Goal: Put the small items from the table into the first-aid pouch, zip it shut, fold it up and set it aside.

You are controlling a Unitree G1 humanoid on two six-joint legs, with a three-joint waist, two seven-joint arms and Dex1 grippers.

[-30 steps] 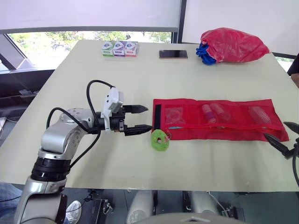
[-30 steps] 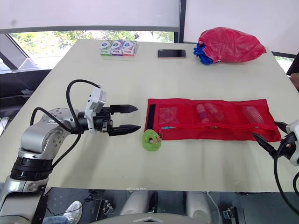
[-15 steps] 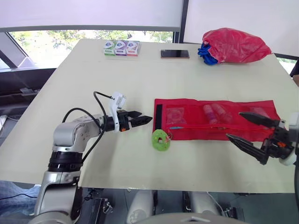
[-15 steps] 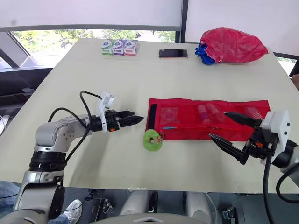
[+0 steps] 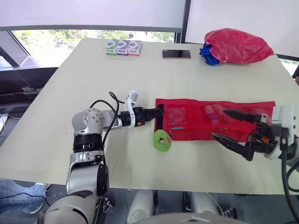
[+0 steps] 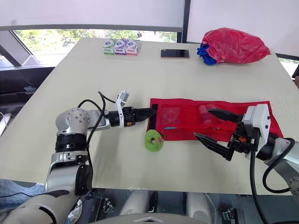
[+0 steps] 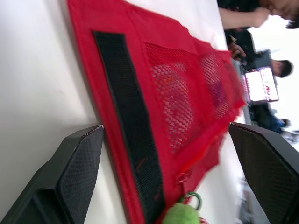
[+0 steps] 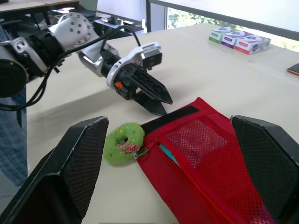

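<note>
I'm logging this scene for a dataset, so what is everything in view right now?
Table: one, cream, under everything.
First-aid pouch: one, red, laid open flat, middle right of the table.
Black strip: one, across the pouch's left end.
Ring charm: one, green, at the pouch's near left corner.
Small items: pinkish, count unclear, inside the mesh pockets.
Small boxes: three, green, purple, red, in a row at the far edge.
Phone: one, dark, far edge, right of the boxes.
Plastic bag: one, red, far right corner.
People: at least two, in the background.
Left gripper: black, open, at the pouch's left end.
Right gripper: black, open, over the pouch's right half.
</note>
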